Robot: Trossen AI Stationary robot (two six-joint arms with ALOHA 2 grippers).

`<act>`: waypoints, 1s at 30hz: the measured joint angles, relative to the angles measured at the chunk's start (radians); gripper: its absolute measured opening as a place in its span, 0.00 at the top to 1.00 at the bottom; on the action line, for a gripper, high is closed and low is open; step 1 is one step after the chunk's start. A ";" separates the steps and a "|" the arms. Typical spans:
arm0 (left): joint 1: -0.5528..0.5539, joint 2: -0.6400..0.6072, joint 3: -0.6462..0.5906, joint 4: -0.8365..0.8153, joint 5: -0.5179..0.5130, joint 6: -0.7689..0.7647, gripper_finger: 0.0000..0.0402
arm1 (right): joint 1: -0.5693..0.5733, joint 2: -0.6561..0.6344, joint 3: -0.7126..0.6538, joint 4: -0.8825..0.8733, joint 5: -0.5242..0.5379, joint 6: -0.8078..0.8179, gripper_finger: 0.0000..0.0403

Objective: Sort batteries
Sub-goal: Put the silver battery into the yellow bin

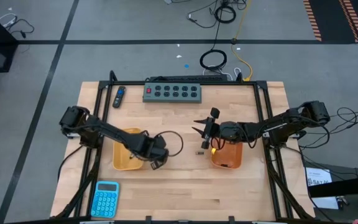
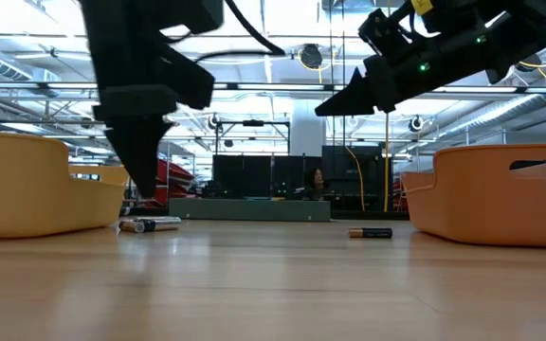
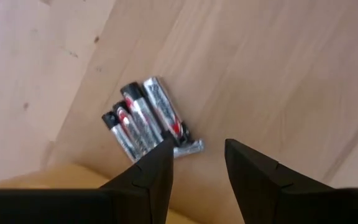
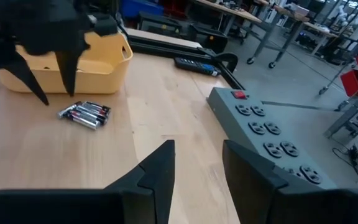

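Several silvery batteries with red and black ends [image 3: 145, 118] lie side by side on the wooden table, just right of the yellow bin [image 1: 122, 158]. They also show in the right wrist view, batteries [image 4: 84, 113]. My left gripper [image 3: 197, 155] hangs over them, pointing down, open and holding nothing. In the low view its fingertips [image 2: 147, 189] end a little above the cells. One dark battery [image 2: 371, 232] lies alone on the table left of the orange bin [image 1: 225, 158]. My right gripper [image 1: 197, 126] hovers above that bin's far-left side, about level, open and holding nothing.
A grey power strip with round outlets [image 1: 173, 92] sits at the table's far edge. A blue-and-black stick gadget [image 1: 119, 96] lies left of it. A blue calculator [image 1: 105, 198] lies at the near left corner. Black frame rails run along both sides of the table.
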 joint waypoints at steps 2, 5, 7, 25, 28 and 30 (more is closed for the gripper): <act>0.028 0.001 0.000 0.022 0.030 0.019 0.61 | 0.000 0.000 0.000 -0.007 -0.001 0.002 0.69; 0.073 0.001 0.000 0.040 0.088 0.043 0.61 | 0.000 0.000 0.000 -0.017 -0.001 0.005 0.69; 0.097 0.001 0.000 0.035 0.123 0.040 0.61 | 0.000 0.000 0.000 -0.037 -0.001 0.009 0.69; 0.142 0.075 0.002 0.062 0.175 0.017 0.61 | 0.000 0.000 0.000 -0.038 -0.001 0.024 0.69; 0.139 0.090 0.002 0.058 0.138 0.027 0.61 | 0.001 0.000 0.000 -0.038 -0.002 0.024 0.69; 0.138 0.099 -0.002 0.066 0.139 0.040 0.61 | 0.001 0.000 0.000 -0.039 -0.001 0.024 0.69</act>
